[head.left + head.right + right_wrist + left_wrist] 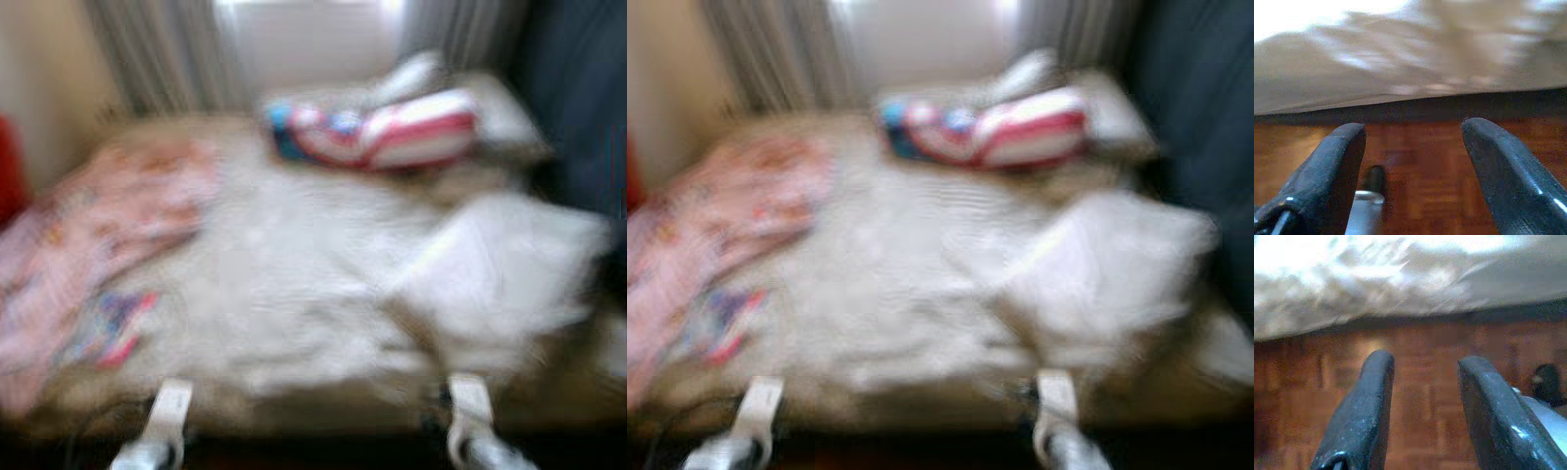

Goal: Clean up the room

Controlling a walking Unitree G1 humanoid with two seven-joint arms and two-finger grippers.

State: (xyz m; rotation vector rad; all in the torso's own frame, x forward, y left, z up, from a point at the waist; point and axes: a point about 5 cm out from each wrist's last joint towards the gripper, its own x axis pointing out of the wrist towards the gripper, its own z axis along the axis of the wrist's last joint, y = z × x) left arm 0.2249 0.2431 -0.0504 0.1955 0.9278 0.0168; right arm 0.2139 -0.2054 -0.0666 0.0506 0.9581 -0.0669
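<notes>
Presently, blurred head views. Bed (323,294): covered by a rumpled whitish blanket (294,284), with a white pillow on it toward the robot's right. Pink patterned cloth (98,225): lies along the bed's left side. Small multicoloured item (108,328): on the bed just beside that cloth's near end; too blurred to identify. Red-and-white striped bundle with blue (377,132): at the far end of the bed, below the curtains (157,54). Dark shape (578,108): far right, unidentifiable. Left tool (1425,382): low before the bed's near edge, above the reddish wooden floor (1425,431), fingers spread, holding nothing. Right tool (1413,147): likewise low by the bed edge, fingers spread, empty.
</notes>
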